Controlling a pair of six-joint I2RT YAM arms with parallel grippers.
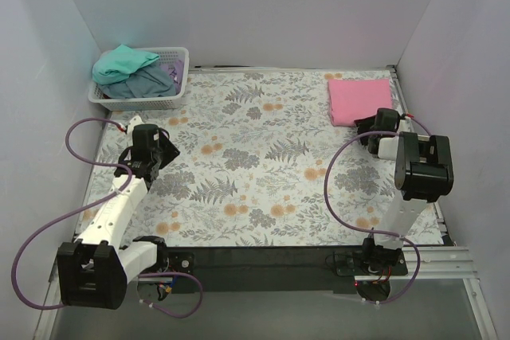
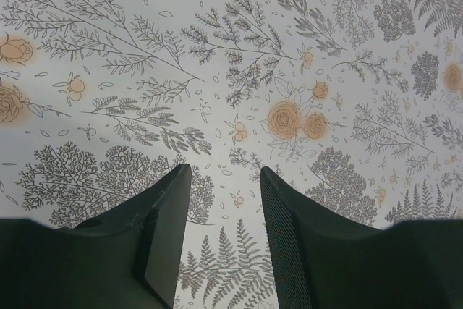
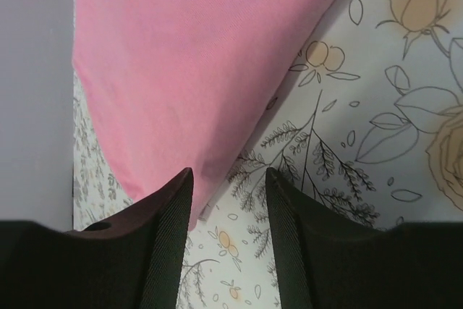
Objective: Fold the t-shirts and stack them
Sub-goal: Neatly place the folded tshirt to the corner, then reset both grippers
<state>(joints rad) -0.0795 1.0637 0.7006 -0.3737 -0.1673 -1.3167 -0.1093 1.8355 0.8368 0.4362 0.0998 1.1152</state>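
A folded pink t-shirt [image 1: 359,99] lies at the table's far right corner; it also fills the upper left of the right wrist view [image 3: 188,63]. My right gripper [image 1: 369,127] is open and empty, just off the shirt's near edge, with the shirt's corner between its fingertips [image 3: 228,179]. A teal t-shirt [image 1: 124,64] and a grey-blue t-shirt [image 1: 149,82] lie heaped in the white lattice basket [image 1: 140,102] at the far left. My left gripper [image 1: 165,146] is open and empty over bare floral cloth [image 2: 224,175].
A floral tablecloth [image 1: 263,165] covers the table. White walls close in the left, back and right sides. The right wall [image 3: 36,92] stands close beside the pink shirt. Purple cables loop beside both arms.
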